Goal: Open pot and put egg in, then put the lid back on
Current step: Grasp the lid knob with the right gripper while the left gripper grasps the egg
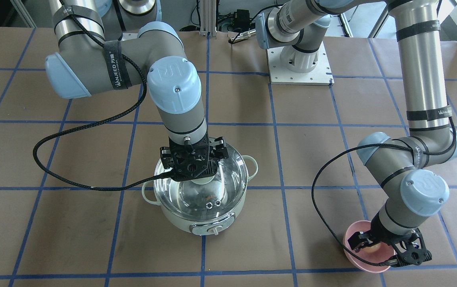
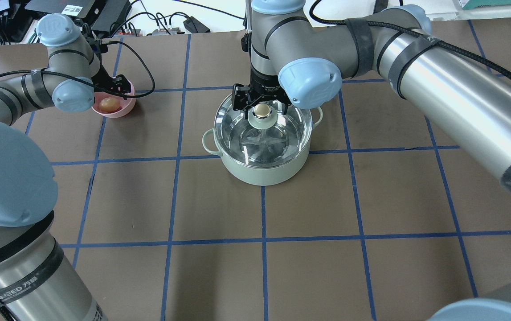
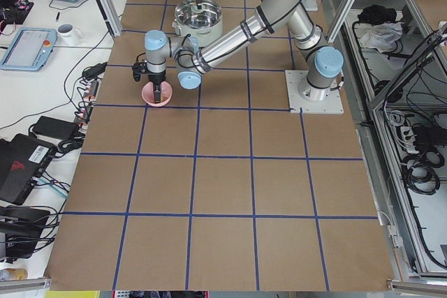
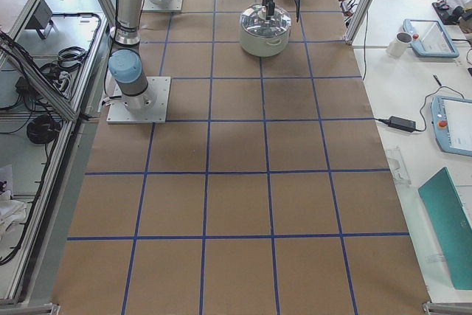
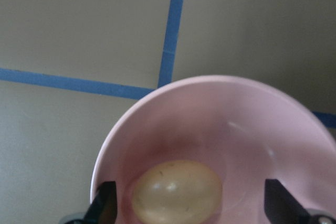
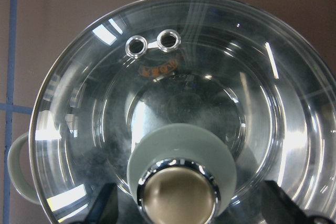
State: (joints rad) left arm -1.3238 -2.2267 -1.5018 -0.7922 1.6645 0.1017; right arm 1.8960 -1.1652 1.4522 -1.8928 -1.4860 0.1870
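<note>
Overhead exterior — domed glass lid (image 2: 265,136) caps pot (image 2: 259,173).

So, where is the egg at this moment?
In the overhead view the egg lies in the pink bowl at the table's far left, with the open left gripper over it, well to the left of the pot.

brown table (image 2: 317,281), blue tape grid (image 2: 264,267)

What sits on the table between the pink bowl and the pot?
Nothing: in the overhead view only bare table with blue tape lines separates the pink bowl from the pot.
</note>
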